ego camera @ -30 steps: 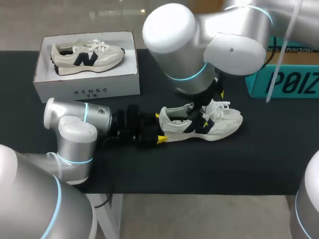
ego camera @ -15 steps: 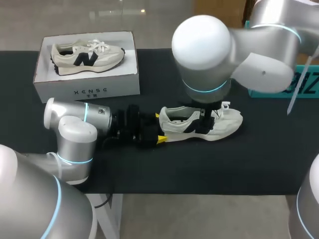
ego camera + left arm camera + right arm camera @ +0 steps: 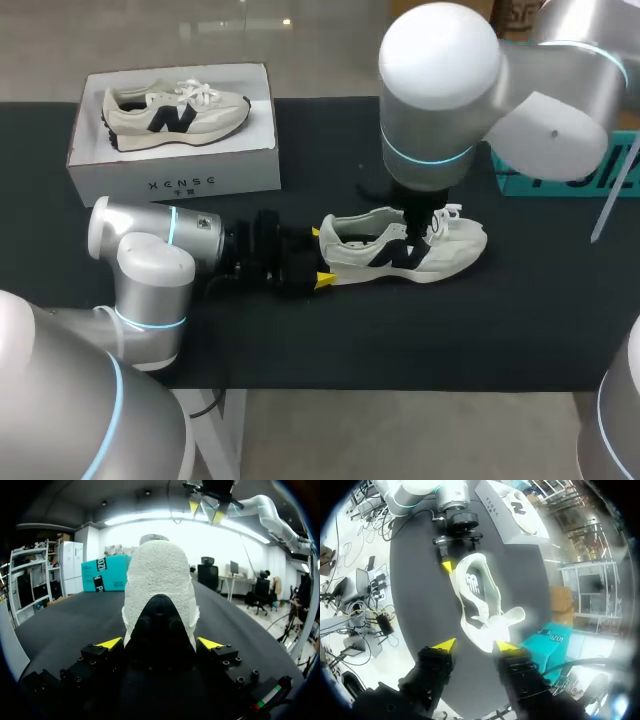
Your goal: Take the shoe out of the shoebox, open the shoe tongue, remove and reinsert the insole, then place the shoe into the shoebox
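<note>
A cream sneaker with dark side patches (image 3: 440,250) lies on its sole on the black table, toe toward the right. My left gripper (image 3: 320,256) has a yellow-tipped finger on each side of its heel. In the left wrist view the heel (image 3: 159,580) fills the gap between the fingertips (image 3: 109,643), touching both. High over the shoe hangs my right gripper (image 3: 475,645), its fingers apart with nothing between them; the sneaker (image 3: 480,595) lies far beneath it. In the head view the right arm's large joint is just above that gripper. The white shoebox (image 3: 170,170) stands at the back left.
A second matching sneaker (image 3: 175,110) lies inside the shoebox. A teal box (image 3: 560,175) stands at the table's back right. Bare black tabletop lies in front of the sneaker up to the near edge.
My right arm has swung to the right above the sneaker. The sneaker, the left arm and the shoebox have not moved.
</note>
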{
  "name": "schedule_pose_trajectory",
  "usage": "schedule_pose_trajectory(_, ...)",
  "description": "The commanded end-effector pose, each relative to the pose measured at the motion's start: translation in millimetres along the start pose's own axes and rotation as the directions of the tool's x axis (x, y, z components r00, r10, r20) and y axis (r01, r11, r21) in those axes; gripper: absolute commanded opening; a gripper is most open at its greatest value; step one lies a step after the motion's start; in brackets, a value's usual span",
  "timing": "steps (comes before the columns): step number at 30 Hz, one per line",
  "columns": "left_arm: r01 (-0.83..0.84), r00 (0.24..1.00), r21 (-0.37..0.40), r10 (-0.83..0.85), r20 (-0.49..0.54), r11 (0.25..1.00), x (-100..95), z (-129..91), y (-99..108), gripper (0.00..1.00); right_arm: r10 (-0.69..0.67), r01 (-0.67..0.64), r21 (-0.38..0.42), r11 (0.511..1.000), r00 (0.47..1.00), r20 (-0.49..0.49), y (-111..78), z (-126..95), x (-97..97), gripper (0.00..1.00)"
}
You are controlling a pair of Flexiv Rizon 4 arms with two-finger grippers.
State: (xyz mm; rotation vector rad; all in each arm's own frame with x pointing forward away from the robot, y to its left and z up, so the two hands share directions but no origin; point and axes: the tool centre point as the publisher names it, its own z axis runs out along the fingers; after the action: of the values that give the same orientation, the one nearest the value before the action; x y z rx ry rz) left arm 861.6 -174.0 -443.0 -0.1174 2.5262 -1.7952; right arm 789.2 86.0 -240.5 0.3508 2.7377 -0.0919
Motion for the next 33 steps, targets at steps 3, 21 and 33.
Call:
schedule_pose_trajectory(3,0.0,1.0,-0.005,0.0,-0.004,1.0,-0.5,3,3,0.0,-0.038,0.04,0.022,0.999,0.996,-0.076,25.8,20,-4.6,0.0)
schedule_pose_trajectory(21,0.0,1.0,-0.005,0.0,-0.004,1.0,-0.5,3,3,0.0,-0.112,0.115,0.003,0.993,0.976,-0.185,57.7,43,-6.5,0.0)
schedule_pose_trajectory(33,0.0,1.0,-0.005,0.0,-0.004,1.0,-0.5,3,3,0.0,-0.119,0.129,0.027,0.991,0.967,-0.227,71.0,81,-8.1,0.0)
